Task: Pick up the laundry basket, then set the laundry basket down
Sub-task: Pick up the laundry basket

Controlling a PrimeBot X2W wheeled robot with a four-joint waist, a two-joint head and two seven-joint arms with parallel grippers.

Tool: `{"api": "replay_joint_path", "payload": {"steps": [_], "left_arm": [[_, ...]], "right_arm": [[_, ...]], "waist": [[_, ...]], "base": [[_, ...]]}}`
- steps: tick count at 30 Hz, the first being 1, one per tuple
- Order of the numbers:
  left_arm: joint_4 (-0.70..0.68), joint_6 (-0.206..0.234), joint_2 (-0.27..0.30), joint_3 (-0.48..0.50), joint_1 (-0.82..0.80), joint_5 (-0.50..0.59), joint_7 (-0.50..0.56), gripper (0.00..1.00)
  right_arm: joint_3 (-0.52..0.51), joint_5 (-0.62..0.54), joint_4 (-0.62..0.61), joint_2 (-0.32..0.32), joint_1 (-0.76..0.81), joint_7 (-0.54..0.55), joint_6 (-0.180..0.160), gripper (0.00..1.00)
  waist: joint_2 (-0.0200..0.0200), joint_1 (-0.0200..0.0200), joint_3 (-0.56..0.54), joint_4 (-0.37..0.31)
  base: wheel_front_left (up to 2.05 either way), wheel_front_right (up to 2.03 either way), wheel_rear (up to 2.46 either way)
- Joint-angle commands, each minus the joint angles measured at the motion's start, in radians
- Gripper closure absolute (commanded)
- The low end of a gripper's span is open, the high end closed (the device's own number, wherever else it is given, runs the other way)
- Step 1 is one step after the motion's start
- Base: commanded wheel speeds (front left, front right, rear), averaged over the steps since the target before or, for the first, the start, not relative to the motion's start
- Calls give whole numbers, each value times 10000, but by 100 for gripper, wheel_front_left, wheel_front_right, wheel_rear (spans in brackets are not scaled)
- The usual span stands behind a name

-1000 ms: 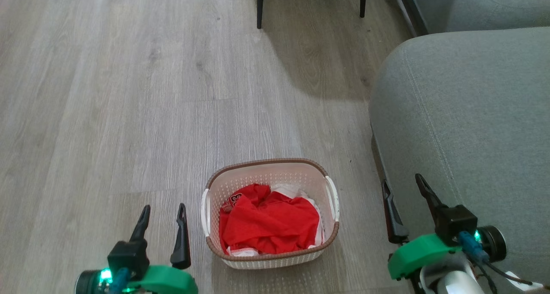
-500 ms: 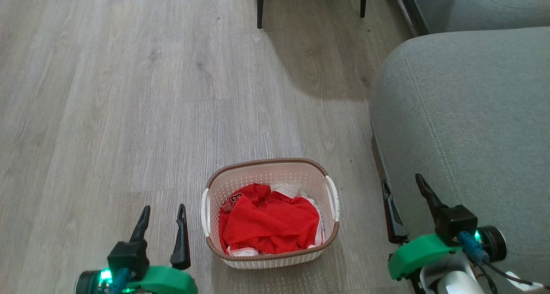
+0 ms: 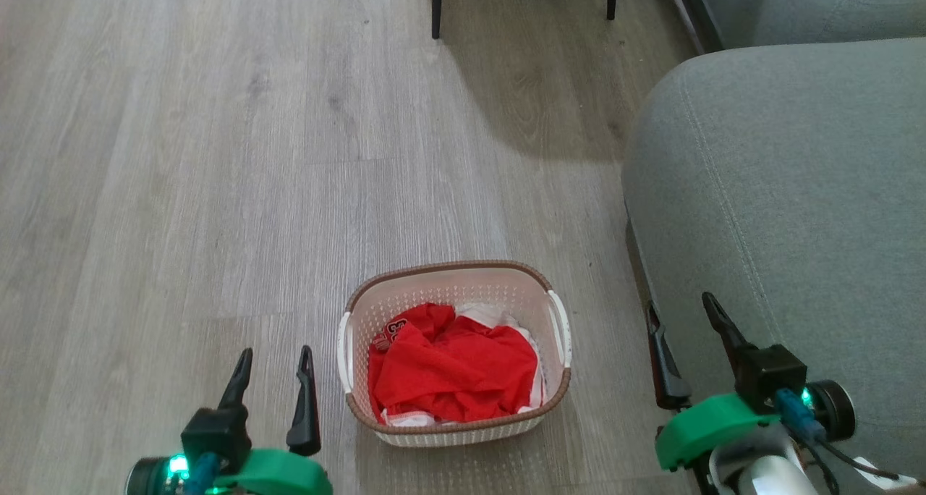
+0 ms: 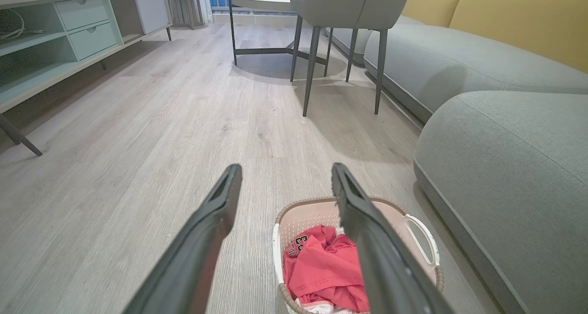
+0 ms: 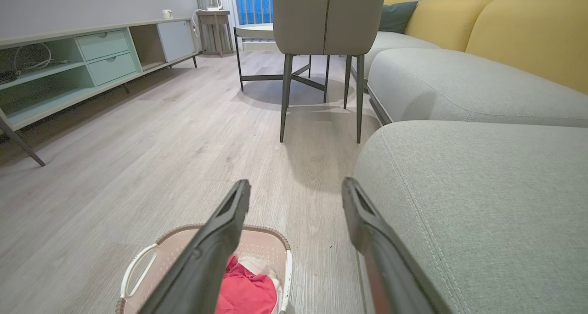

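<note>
Head view: the laundry basket (image 3: pixel 452 292) stands on the wooden floor (image 3: pixel 217 155) toward 6 o'clock in the frame, a crumpled red garment (image 3: pixel 452 368) lying inside over something white. The left gripper (image 3: pixel 275 352) sits at 8 o'clock from the basket, near its left handle but apart from it, the two fingers set moderately apart with nothing between them. The right gripper (image 3: pixel 680 303) is at 3 o'clock from the basket, well clear of the right handle, jaws also parted and empty, its outer finger in front of the grey sofa (image 3: pixel 796 191) that takes up the 3 o'clock side. Two dark chair legs (image 3: pixel 436 6) show at 12 o'clock.

Left wrist view: the fingers spread apart, empty; the basket lies at 5 o'clock, partly behind the right-hand finger. A grey chair (image 4: pixel 349 2) stands at 12 o'clock, a pale cabinet (image 4: pixel 69 29) at 10 o'clock.

Right wrist view: the fingers are likewise apart, bare. The basket is at 7 o'clock behind the left-hand finger, the sofa at 4 o'clock.
</note>
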Motion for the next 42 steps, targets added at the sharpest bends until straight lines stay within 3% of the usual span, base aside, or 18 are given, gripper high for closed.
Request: {"api": "replay_joint_path", "payload": {"steps": [1, 11, 21, 34, 42], "left_arm": [[-305, 0, 60, 294, -380, 37, -95, 0], [-209, -19, 60, 254, -781, -38, -95, 0], [600, -73, 60, 254, -2207, -354, -95, 0], [2645, -67, 60, 208, -5004, -813, -95, 0], [3770, -131, 60, 18, -6218, -1113, -95, 0]], "right_arm": [[150, -16, -316, -102, -406, -124, 27, 0], [32, -49, -183, -102, -767, -124, 27, 0], [-246, -121, 502, -102, -2231, -124, 27, 0], [-269, -251, 2654, -102, -4922, -124, 27, 0], [-115, -272, 3943, -102, -6174, -124, 27, 0]], "waist": [[0, 0, 22, 7], [0, 0, 718, 75], [0, 0, 2703, 115], [0, 0, 5831, 321], [0, 0, 7083, 406]], "base": [[0, 0, 0], [0, 0, 0], [0, 0, 0], [0, 0, 0], [0, 0, 0]]}}
